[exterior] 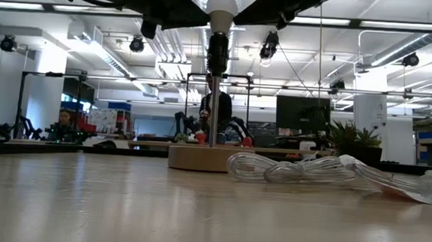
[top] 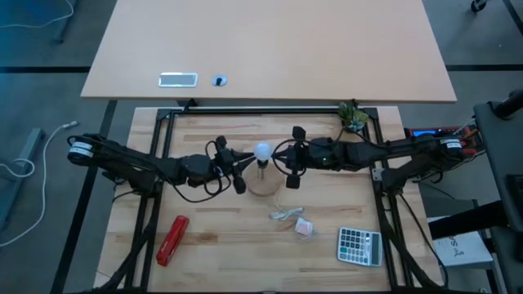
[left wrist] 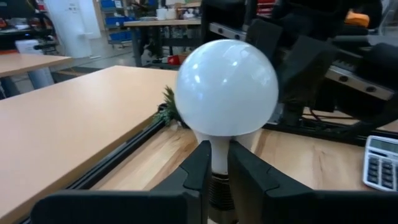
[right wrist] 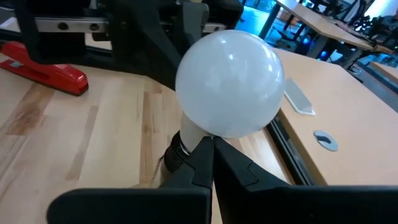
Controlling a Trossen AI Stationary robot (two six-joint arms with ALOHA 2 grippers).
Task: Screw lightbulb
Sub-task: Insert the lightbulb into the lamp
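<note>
Your lightbulb (left wrist: 226, 87): white frosted globe on a narrow neck, upright over the round wooden base (top: 262, 183) mid-worktop | left end effector (left wrist: 215, 167) slightly open beside its neck; right end effector (right wrist: 210, 148) fully closed, tips just under the globe | low and high views show the clear wrapper (exterior: 303, 171) (beside the base)

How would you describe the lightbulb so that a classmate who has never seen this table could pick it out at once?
Start at the round wooden base mid-table, between the two arms. A thin post rises from it, and the lightbulb sits on top, with the left gripper slightly open beside its neck. It is the only smooth white globe; the clear plastic wrapper nearby lies flat and crumpled.
</note>
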